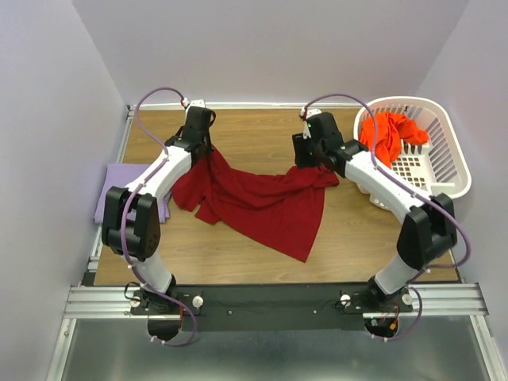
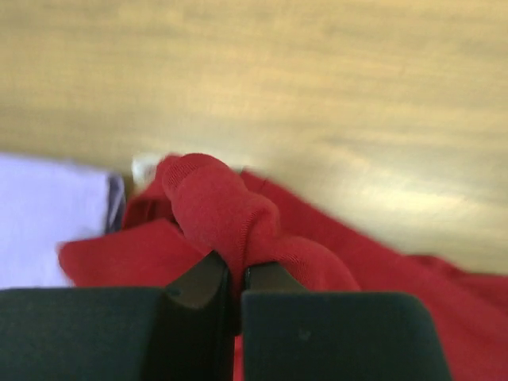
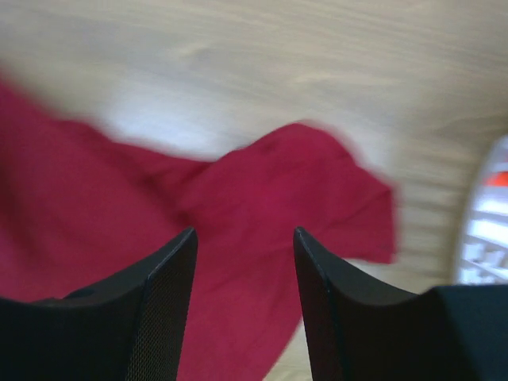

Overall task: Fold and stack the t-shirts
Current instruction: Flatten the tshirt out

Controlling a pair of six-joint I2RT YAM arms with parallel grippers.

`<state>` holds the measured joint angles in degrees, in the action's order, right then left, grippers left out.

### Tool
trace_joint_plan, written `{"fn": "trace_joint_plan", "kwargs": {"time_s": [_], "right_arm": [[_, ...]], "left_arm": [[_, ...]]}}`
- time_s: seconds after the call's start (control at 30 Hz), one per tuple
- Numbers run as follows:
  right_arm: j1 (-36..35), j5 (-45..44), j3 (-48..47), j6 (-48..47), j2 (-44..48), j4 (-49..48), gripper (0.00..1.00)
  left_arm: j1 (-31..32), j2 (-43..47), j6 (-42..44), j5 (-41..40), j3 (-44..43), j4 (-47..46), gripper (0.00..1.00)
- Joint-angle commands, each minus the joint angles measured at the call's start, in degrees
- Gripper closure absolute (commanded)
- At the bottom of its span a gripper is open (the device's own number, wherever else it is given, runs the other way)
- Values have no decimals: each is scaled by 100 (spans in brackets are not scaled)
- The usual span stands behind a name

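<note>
Scanning from your left: the lavender shirt (image 1: 119, 190) lies flat at the left edge of the worktop (image 1: 254, 127), partly under the left arm. Next, the left gripper (image 2: 236, 276) is clamped on a bunched fold of the red shirt (image 1: 262, 206), toward the far side. That shirt sprawls crumpled across the middle between the two arms, one tail trailing toward you. The right gripper (image 3: 244, 238) has its jaws apart just above the shirt's right corner, holding nothing. At far right the orange shirt (image 1: 389, 135) sits heaped in the basket (image 1: 444, 171).

Watch the one-sided hold. If you pull or lift with the left gripper alone, I'd expect the cloth to drag and twist instead of spreading flat, and it could sweep over the lavender shirt and rumple it. The left grip takes a thick wad, so it may have several layers at once. Closing the right gripper where it is, you risk pinching only a loose wrinkle.
</note>
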<state>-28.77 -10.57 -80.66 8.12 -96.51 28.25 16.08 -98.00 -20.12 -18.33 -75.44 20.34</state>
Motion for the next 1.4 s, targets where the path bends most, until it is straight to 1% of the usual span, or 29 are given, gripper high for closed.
{"fn": "trace_joint_plan", "kwargs": {"time_s": [0.0, 0.03, 0.13, 0.2, 0.3, 0.43, 0.53, 0.6, 0.67, 0.7, 0.77, 0.8, 0.9, 0.93, 0.97, 1.0, 1.03, 1.07, 1.1, 1.17, 1.2, 1.27, 1.3, 1.33, 1.37], "right_arm": [[-181, 1916, 936, 549, 500, -56, 41], [-199, 2292, 1426, 646, 554, -178, 41], [-207, 2717, 2131, 971, 729, -547, 41], [-207, 2587, 2649, 1234, 791, -680, 42], [-207, 2218, 3064, 1385, 853, -838, 42], [-199, 1769, 3223, 1464, 555, -979, 43], [-120, 1235, 3381, 1666, 370, -1251, 48], [-23, 901, 3391, 1728, 213, -1269, 53], [240, 549, 3338, 1719, 98, -1261, 60], [493, 469, 3294, 1711, 10, -1269, 63], [784, 267, 3119, 1728, -43, -1269, 70], [1064, 161, 3040, 1728, -43, -1278, 70], [1443, -610, 2487, 1641, -192, -1252, 70], [1488, -613, 2337, 1588, -193, -1252, 70], [1489, -822, 2188, 1518, -254, -1191, 70], [1489, -789, 1821, 1369, -298, -1103, 69], [1489, -284, 1687, 1272, -263, -954, 66], [1454, 60, 1607, 1175, -263, -962, 66], [1288, 299, 1545, 1035, -107, -962, 64], [955, 590, 1536, 868, 79, -962, 62], [552, 626, 1571, 780, 271, -970, 60], [120, 905, 1624, 718, 466, -1067, 58], [-300, 1012, 1659, 709, 562, -1137, 55], [-496, 1022, 1685, 709, 563, -1216, 54], [-689, 1309, 1694, 709, 537, -1330, 51]], "left_arm": [[-43, 254, 131, -4, -270, -179, 92], [-34, 316, 131, -13, -139, -223, 92], [-43, 605, 131, -83, 238, -416, 92], [-43, 702, 131, -162, 389, -469, 92], [-43, 826, 131, -189, 600, -504, 92], [-52, 914, 122, -145, 785, -601, 92], [-52, 966, 140, -145, 899, -662, 92], [-52, 1010, 149, -171, 952, -689, 92], [-52, 1037, 149, -180, 978, -724, 92], [-52, 1037, 157, -163, 970, -724, 92], [-52, 1011, 157, -145, 935, -724, 92], [-52, 1002, 166, -136, 926, -724, 92], [-69, 984, 157, -119, 917, -733, 92], [-69, 975, 157, -118, 917, -733, 92], [-78, 975, 140, -110, 908, -742, 92], [-87, 958, 140, -118, 899, -742, 92], [-87, 940, 140, -118, 899, -733, 92], [-87, 931, 149, -110, 891, -724, 92], [-87, 923, 149, -101, 899, -733, 92], [-87, 905, 149, -83, 891, -742, 92], [-104, 879, 140, -66, 891, -733, 92], [-96, 844, 149, -57, 882, -733, 91], [-105, 817, 157, -48, 864, -733, 89], [-105, 748, 175, -39, 856, -742, 88], [-96, 721, 201, -39, 838, -759, 82]]}}
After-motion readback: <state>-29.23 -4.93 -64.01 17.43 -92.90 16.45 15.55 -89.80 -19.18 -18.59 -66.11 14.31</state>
